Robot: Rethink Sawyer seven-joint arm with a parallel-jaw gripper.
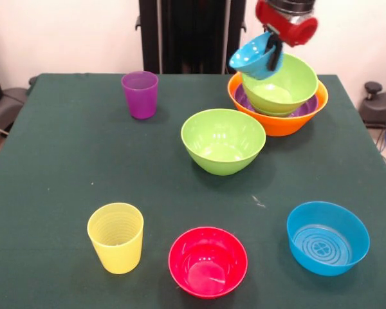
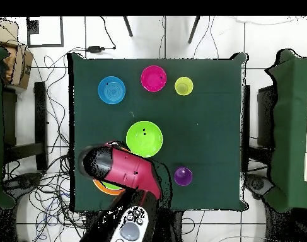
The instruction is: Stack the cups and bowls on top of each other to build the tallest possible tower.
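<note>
- The gripper [image 1: 272, 53] pinches the rim of a small blue bowl [image 1: 254, 58], one black finger [image 1: 274, 56] inside the bowl's wall; the bowl hangs tilted in the air.
- The held bowl hovers just above the left rim of the tower [image 1: 278, 96]: an orange bowl [image 1: 280, 122] as base, a purple bowl [image 1: 305, 108] nested in it, a green bowl [image 1: 283, 87] on top, sitting tilted.
- The red arm [image 2: 127, 171] covers most of the tower in the overhead view; only slivers of orange and green show.
- Just in front of the tower stands a loose green bowl [image 1: 223, 140], upright.
- A purple cup [image 1: 140, 94] stands upright, left of the tower and well apart from it.
- Along the near edge of the table [image 1: 58, 161]: a yellow cup [image 1: 116, 237], a red bowl [image 1: 208, 261], and another blue bowl [image 1: 327, 237], all upright and apart from one another.
</note>
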